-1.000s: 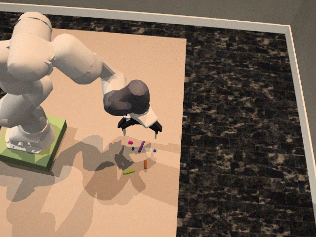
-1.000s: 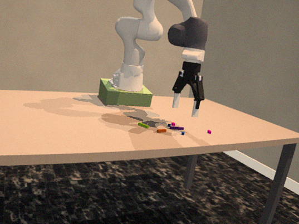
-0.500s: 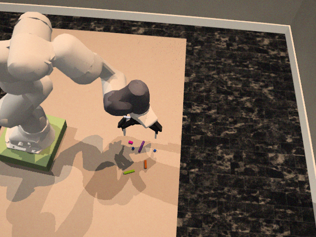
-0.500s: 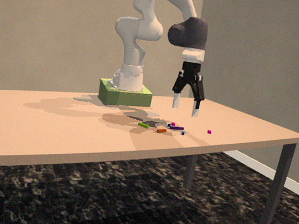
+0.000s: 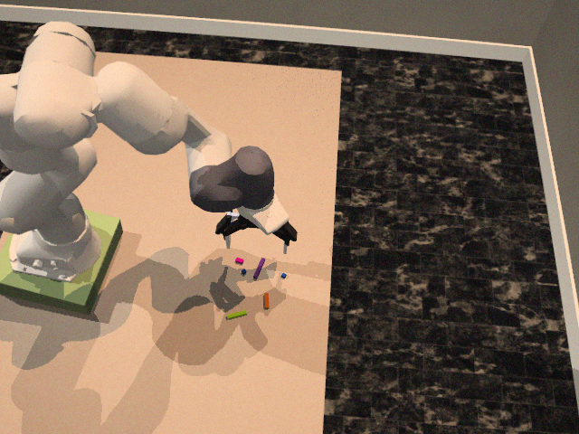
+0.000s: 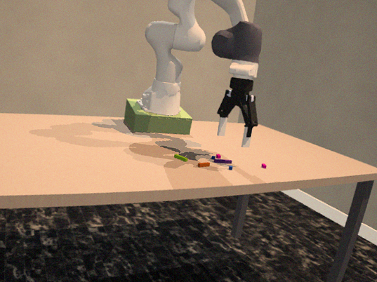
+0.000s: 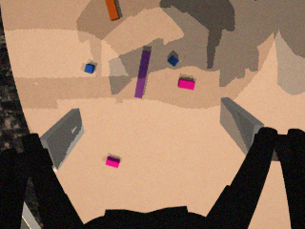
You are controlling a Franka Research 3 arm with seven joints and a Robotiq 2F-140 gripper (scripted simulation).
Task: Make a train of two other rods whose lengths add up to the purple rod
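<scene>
Hand (image 6: 233, 137) hangs wide open and empty above the surface (image 6: 66, 172), over the purple rod (image 5: 259, 268); orange rod (image 5: 266, 300) and lime rod (image 5: 236, 315) lie apart.

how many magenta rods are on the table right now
2. One magenta rod lies beside the purple rod; the other magenta rod lies apart, under the open tool. None seems hidden.
</scene>
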